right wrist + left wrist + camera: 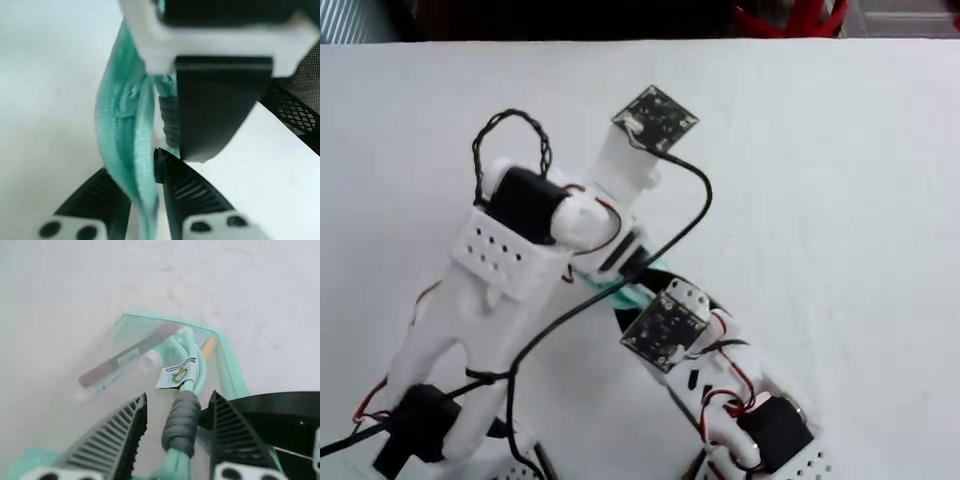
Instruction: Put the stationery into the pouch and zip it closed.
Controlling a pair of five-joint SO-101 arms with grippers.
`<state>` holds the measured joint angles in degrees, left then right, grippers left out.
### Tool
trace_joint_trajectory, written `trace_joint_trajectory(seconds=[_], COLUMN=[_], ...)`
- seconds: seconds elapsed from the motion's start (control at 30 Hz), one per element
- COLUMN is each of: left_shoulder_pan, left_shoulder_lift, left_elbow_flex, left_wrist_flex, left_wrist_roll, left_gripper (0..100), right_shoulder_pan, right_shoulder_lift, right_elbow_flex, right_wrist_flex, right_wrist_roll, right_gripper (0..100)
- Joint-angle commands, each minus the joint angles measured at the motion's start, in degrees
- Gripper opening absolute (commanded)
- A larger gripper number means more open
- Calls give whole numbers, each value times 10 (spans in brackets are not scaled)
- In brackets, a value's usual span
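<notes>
**Left gripper straddles the pull cord, right gripper pins the zip edge**

Left gripper (178,396) has its fingers spread wide, with the grey-sleeved pull cord (181,420) running up between them. Neither pad looks to be touching it. Just past the fingertips lies the translucent, teal-edged pouch (145,330), with a dark red pen (130,357) inside and a white tag (175,374) hanging on the cord.

From above, the arms meet close to the middle of the table (840,200). One comes in from 7 o'clock and the other from 5 o'clock. The pouch (620,292) peeks out between them as a teal sliver at about 6 o'clock from centre.

Right gripper (134,167) is pressed together on the teal zip tape (120,115) — a thin pinch on a floppy edge. How far the zip has run cannot be told.

My judgement on the risks:
- A left close that lands off the sleeve could catch only the tag or the bare cord and slip.
- A hard pull could drag the tape out of the right pinch.
- The fingers work very near each other — a small drift could make them collide.
</notes>
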<state>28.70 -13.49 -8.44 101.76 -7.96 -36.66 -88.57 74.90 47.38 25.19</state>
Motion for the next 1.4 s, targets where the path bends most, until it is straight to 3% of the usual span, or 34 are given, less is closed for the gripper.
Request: trace_joint_trajectory(seconds=[0.0,0.3,0.37,0.53,0.67,0.83,1.13,1.37], left_shoulder_pan=[1,-45,-45,-44,-44,-44,-102,-157], left_shoulder_lift=[-9,-10,-9,-9,-9,-5,-4,-5], left_elbow_flex=[59,40,8,-117,-228,-311,-303,-178], left_wrist_flex=[9,9,8,6,5,4,-43,-208], left_wrist_roll=[-21,-74,-73,-32,1,36,78,140], left_gripper=[207,62,20,24,24,24,24,24], right_shoulder_pan=[20,22,22,23,31,95,112,110], right_shoulder_lift=[3,3,3,3,3,3,3,3], right_elbow_flex=[4,23,23,22,19,19,18,11], right_wrist_flex=[-7,-39,-39,-39,-39,-63,-67,-38], right_wrist_roll=[4,4,4,-2,-72,-142,-151,-152], right_gripper=[19,19,19,19,19,19,19,19])
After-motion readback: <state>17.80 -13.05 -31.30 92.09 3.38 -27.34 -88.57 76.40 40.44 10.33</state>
